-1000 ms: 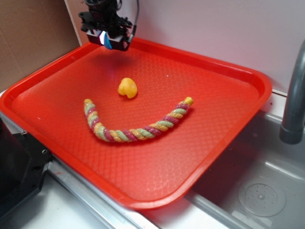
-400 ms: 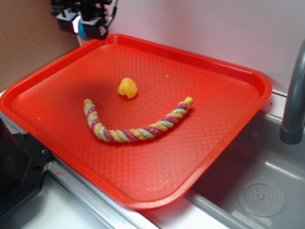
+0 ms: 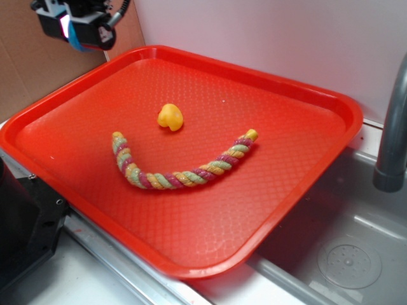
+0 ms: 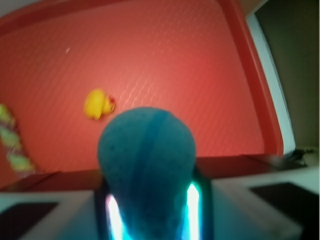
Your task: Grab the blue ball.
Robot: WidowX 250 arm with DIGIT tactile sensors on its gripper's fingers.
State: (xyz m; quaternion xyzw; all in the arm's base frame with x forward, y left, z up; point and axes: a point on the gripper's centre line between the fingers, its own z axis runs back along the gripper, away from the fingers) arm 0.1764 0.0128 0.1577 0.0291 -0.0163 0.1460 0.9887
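Already the red tray [image 3: 305,121] fills most of the scene, lying on the desk with a sink to its right, and nothing of the task rests on it any more. Across its middle curves a striped rope toy [image 3: 181,171], and just beyond that sits a small yellow toy [image 3: 170,117], apart from the rope. High at the far left corner, above the tray's rim and in front of the brown cardboard, hangs the pincer [image 3: 75,30], clenched on the blue ball [image 4: 146,150]. The wrist view shows the ball bulging out between the lit jaws, with the tray well below it.

From here the chief risk, as I judge it, is a drop. The ball is round and much of it sits proud of the jaws, so a weak squeeze or a jolt could let it slide out. Released at this spot it might land on the rim and roll off the tray, toward the cardboard or the left edge. How firmly the jaws bite cannot be told from these views.
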